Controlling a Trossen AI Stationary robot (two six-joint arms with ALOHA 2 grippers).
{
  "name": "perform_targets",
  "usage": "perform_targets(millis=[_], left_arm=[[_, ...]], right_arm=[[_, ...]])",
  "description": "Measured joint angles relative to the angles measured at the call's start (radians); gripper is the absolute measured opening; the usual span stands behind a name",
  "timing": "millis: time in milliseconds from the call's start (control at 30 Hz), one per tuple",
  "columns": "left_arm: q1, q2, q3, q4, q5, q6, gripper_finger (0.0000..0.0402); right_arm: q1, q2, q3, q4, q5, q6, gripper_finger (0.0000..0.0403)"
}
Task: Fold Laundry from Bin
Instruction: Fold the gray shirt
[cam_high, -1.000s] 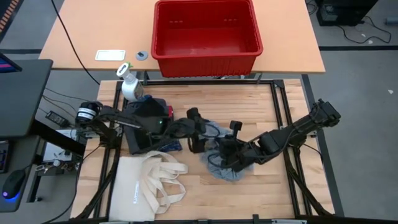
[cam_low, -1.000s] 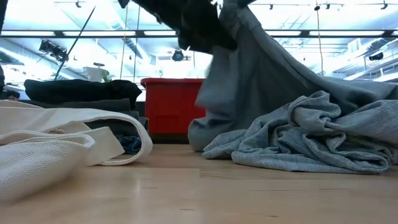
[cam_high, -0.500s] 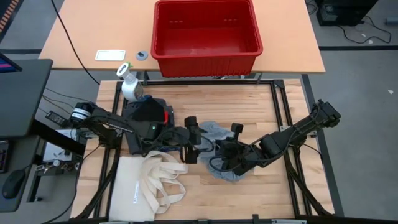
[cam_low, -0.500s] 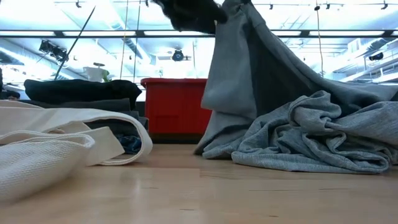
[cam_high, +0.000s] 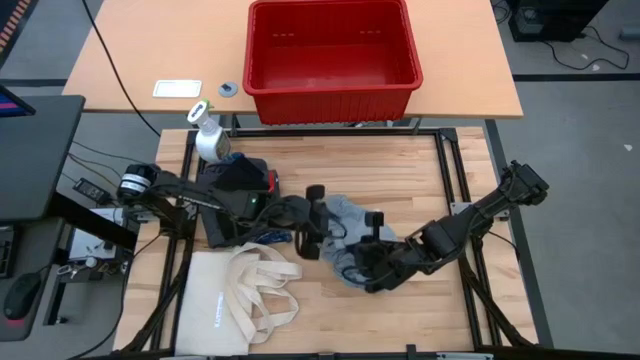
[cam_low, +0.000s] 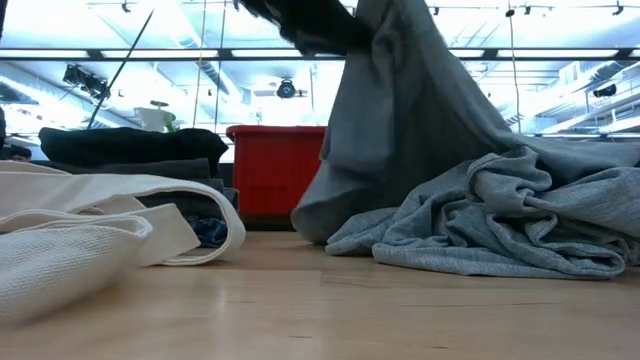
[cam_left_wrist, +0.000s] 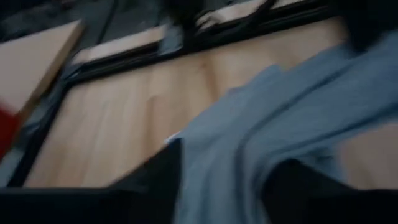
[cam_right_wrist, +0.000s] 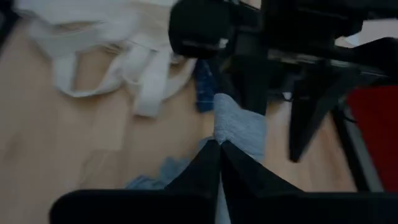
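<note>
A light grey garment (cam_high: 345, 213) lies heaped at the table's middle, and part of it is drawn up above the heap (cam_low: 480, 210). My right gripper (cam_right_wrist: 219, 149) is shut on that raised part and shows in the high view (cam_high: 356, 262) over the heap's near side. My left gripper (cam_left_wrist: 224, 186) reaches in from the left (cam_high: 318, 220), its fingers standing apart on either side of the hanging cloth. The red bin (cam_high: 330, 85) stands on the far table, with nothing showing inside it. My right gripper pinches a bunched bit of the grey garment (cam_right_wrist: 231, 124) between its two fingertips, slanting down from the table's right. The cloth hangs below the hold in a slack sheet (cam_low: 400, 120), and its lower part rests on the heap. My left gripper has a fold of the hanging cloth (cam_left_wrist: 217, 143) between its fingers; whether they touch it I cannot tell.
A cream tote bag (cam_high: 225, 295) lies at the near left. A stack of dark folded pieces (cam_high: 235, 190) sits left of the garment, with a spray bottle (cam_high: 208, 138) behind it. Bare wood lies toward the far and right sides of the table.
My right gripper has shifted a little toward the table's near edge with the garment still in its hold. The hanging sheet has swung: its lower left edge drew in toward the heap, then spread back out to the left. The heap on the table has stayed put.
</note>
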Motion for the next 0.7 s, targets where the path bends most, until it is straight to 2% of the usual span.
perform_targets(millis=[100, 133, 167, 267, 367, 433, 567, 700], left_arm=[[-0.021, -0.004, 0.000, 0.002, 0.060, 0.041, 0.0070], [-0.029, -0.004, 0.000, -0.005, 0.062, 0.052, 0.0037], [-0.035, -0.004, 0.000, -0.018, 0.062, 0.058, 0.0020], [-0.063, -0.017, 0.000, -0.070, 0.085, 0.098, 0.0016], [-0.110, -0.035, 0.001, -0.168, 0.169, 0.165, 0.0012], [-0.143, -0.037, 0.000, -0.246, 0.224, 0.189, 0.0010], [-0.196, -0.036, 0.000, -0.350, 0.245, 0.193, 0.0009], [-0.219, -0.042, 0.000, -0.357, 0.207, 0.178, 0.0008]], right_arm=[[0.002, 0.000, 0.000, 0.003, -0.042, 0.019, 0.0042], [0.002, 0.000, 0.000, -0.003, -0.063, 0.029, 0.0051], [0.001, 0.000, 0.000, -0.010, -0.092, 0.046, 0.0062], [0.002, 0.000, 0.000, -0.060, -0.210, 0.125, 0.0096], [0.012, 0.000, -0.017, -0.096, -0.336, 0.232, 0.0130], [0.026, 0.000, -0.056, -0.086, -0.374, 0.284, 0.0148], [0.046, 0.002, -0.152, -0.045, -0.337, 0.371, 0.0172], [0.047, 0.002, -0.225, -0.001, -0.289, 0.414, 0.0183]])
